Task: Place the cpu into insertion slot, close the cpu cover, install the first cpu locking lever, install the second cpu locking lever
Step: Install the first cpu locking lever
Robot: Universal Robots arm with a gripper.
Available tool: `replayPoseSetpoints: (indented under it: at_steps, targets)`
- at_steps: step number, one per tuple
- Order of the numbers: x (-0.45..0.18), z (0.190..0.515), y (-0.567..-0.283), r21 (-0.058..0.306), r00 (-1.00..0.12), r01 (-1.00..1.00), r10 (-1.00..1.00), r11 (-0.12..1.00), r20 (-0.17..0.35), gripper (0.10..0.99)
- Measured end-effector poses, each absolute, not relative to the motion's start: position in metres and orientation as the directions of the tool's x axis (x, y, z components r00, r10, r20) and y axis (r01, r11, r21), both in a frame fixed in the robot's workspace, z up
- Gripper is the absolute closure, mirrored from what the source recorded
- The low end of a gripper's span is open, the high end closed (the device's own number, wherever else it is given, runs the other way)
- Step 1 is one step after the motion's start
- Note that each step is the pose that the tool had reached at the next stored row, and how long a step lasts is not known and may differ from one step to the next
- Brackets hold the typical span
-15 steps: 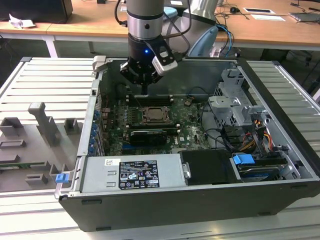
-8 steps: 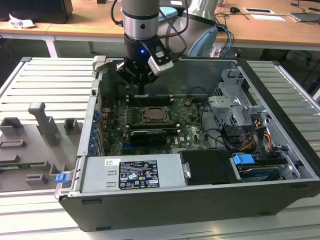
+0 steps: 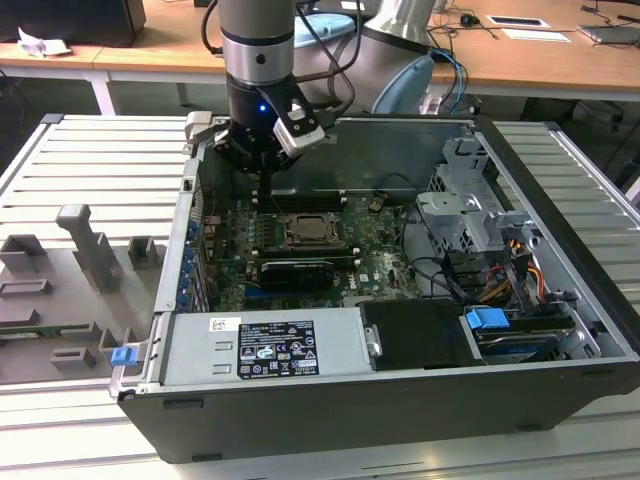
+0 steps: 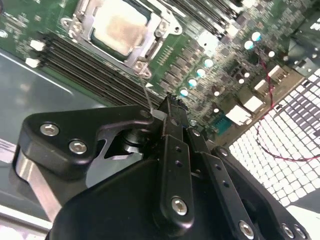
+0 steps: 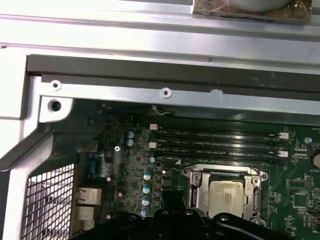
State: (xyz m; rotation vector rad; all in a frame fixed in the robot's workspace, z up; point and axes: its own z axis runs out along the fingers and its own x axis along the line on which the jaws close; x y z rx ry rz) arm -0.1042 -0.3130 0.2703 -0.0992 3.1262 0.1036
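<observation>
In the exterior view the open case [image 3: 560, 300] lies on the ribbed desk [image 3: 90, 150]. The arm hangs over the case's upper middle, a little toward the exterior view's left. The tool [image 3: 262, 190] reaches down to the board just beside the socket, on the exterior view's left of it. The cpu [image 3: 312, 233] sits in that socket near the frame's centre. In the second wrist view the cpu [image 4: 120, 25] lies flat in its slot with the cover [image 4: 86, 30] down around it, its pale top showing through the window. A thin wire lever [image 4: 148, 92] rises from the socket's corner and meets the tip of the tool [image 4: 171, 102]. The tool looks closed, with no gap to be seen, but I cannot tell whether it pinches the lever or only presses against it. In the first wrist view the cpu [image 5: 226, 194] and cover [image 5: 199, 192] sit just beside the tool [image 5: 170, 205], with the memory slots [image 5: 215, 142] beyond. I judge that seating and covering are done and a locking lever is in hand, which of the two I cannot say; finishing it calls for swinging the wire down flat and tucking it under its catch without slipping off
</observation>
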Motion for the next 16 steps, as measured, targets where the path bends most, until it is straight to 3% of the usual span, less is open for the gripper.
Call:
replayPoseSetpoints:
  at_steps: [16]
  targets:
    - [-0.1071,0.2662,-0.313,0.066,-0.998,-0.064,-0.063,0.996,-0.014,0.98]
